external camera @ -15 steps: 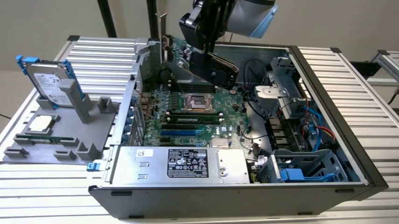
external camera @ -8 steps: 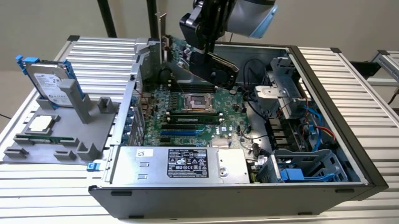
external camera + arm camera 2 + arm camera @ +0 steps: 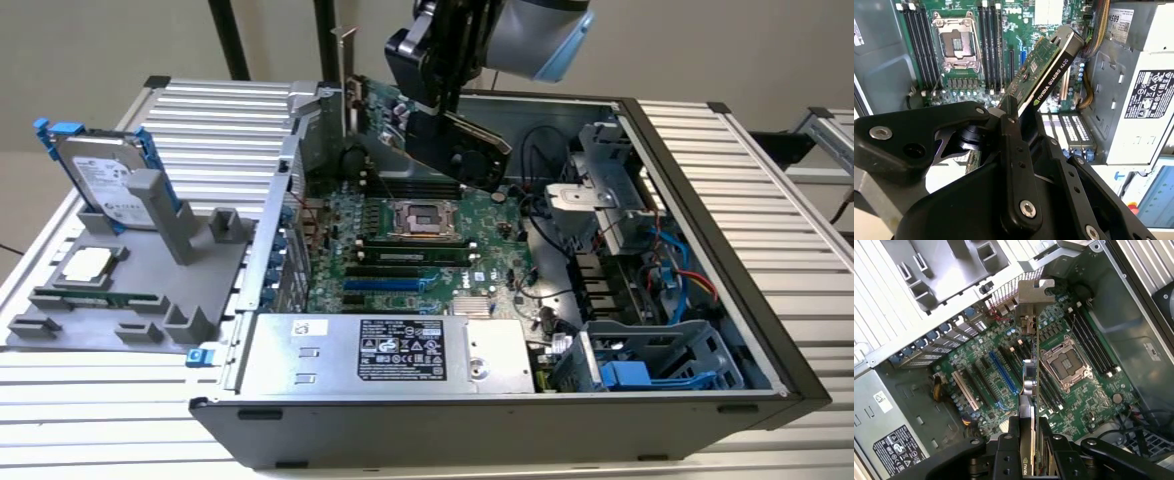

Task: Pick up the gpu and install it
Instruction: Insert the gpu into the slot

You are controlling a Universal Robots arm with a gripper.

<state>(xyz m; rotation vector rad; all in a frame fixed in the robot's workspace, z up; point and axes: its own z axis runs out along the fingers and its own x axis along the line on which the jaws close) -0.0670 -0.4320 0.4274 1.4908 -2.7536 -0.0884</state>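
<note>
The gpu (image 3: 400,118), a green card with a black cooler, hangs tilted above the open computer case (image 3: 747,330), over the far part of the motherboard (image 3: 400,250). My gripper (image 3: 437,105) is shut on its upper edge. In the first wrist view the gpu (image 3: 1031,371) is edge-on, its silver bracket (image 3: 1035,292) toward the case's rear wall, hovering above the expansion slots near a blue slot (image 3: 1004,374). In the second wrist view the gpu (image 3: 1046,65) sticks out from between the black fingers (image 3: 1010,125) above the motherboard (image 3: 999,35).
A silver hard drive with blue rails (image 3: 104,180) stands in a grey fixture (image 3: 120,300) at the exterior view's left of the case. Inside the case are the power supply (image 3: 387,350), a CPU socket (image 3: 424,217), a drive cage (image 3: 641,360) and loose cables (image 3: 674,280).
</note>
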